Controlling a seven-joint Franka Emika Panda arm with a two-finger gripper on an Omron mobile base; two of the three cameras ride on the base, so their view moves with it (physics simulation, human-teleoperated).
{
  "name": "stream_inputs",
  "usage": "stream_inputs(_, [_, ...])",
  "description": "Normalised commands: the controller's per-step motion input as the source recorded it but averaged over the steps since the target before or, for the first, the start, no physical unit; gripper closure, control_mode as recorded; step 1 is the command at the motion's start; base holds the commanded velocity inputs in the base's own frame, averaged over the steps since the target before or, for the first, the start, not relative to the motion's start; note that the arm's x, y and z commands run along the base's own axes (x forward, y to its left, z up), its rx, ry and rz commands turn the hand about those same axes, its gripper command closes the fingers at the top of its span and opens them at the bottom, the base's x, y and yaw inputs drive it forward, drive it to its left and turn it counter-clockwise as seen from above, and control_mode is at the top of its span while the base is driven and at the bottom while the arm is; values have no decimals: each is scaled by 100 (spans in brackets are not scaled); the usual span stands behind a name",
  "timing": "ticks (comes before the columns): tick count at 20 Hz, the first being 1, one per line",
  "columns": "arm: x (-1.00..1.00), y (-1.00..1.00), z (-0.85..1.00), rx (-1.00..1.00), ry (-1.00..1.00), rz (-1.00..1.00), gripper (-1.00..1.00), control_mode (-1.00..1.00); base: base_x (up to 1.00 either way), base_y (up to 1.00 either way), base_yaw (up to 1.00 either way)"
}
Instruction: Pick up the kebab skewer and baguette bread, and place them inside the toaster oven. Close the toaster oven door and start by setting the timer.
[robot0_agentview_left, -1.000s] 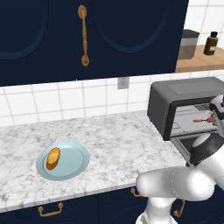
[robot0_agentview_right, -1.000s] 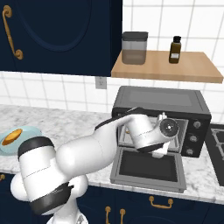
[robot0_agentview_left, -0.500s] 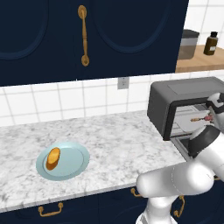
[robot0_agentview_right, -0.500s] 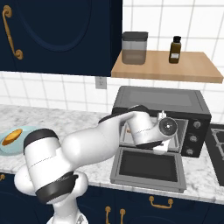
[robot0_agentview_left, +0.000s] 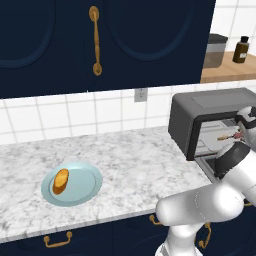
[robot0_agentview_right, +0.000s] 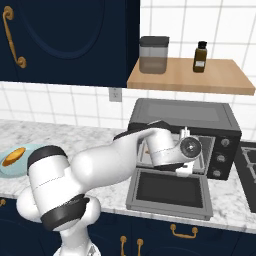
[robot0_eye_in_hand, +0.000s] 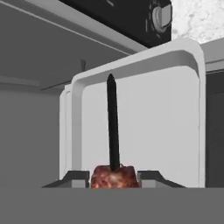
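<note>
1. The gripper (robot0_eye_in_hand: 113, 175) is sitting at the mouth of the toaster oven (robot0_agentview_right: 182, 131), its two dark fingertips (robot0_eye_in_hand: 74, 177) flanking a red-brown chunk of the kebab skewer (robot0_eye_in_hand: 113, 144); whether they are still pinching it or have just parted, I cannot tell.
2. The skewer's dark stick is pointing away from the hand over the pale metal tray (robot0_eye_in_hand: 175, 113) inside the oven. From the left base view the skewer (robot0_agentview_left: 231, 136) is showing inside the oven opening, beside the white wrist.
3. The toaster oven door (robot0_agentview_right: 169, 189) is hanging open, lying flat toward the near edge of the counter (robot0_agentview_left: 135, 170), its dark window facing up.
4. A knob (robot0_eye_in_hand: 161, 15) is showing on the oven's control panel; no lettering can be read on it.
5. The baguette bread (robot0_agentview_left: 60, 181) is lying on the light blue plate (robot0_agentview_left: 82, 187), well to the left of the oven on the marble counter.
6. On the wooden shelf (robot0_agentview_right: 190, 75) above the oven, a grey canister (robot0_agentview_right: 153, 54) and a small brown bottle (robot0_agentview_right: 200, 56) are standing apart; no label is legible.
</note>
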Motion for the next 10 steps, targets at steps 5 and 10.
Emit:
stream_inputs(5, [0, 0, 0, 0, 0, 0, -100, -100, 0, 0, 0])
stream_inputs(10, [0, -1, 0, 0, 2, 0, -100, -100, 0, 0, 0])
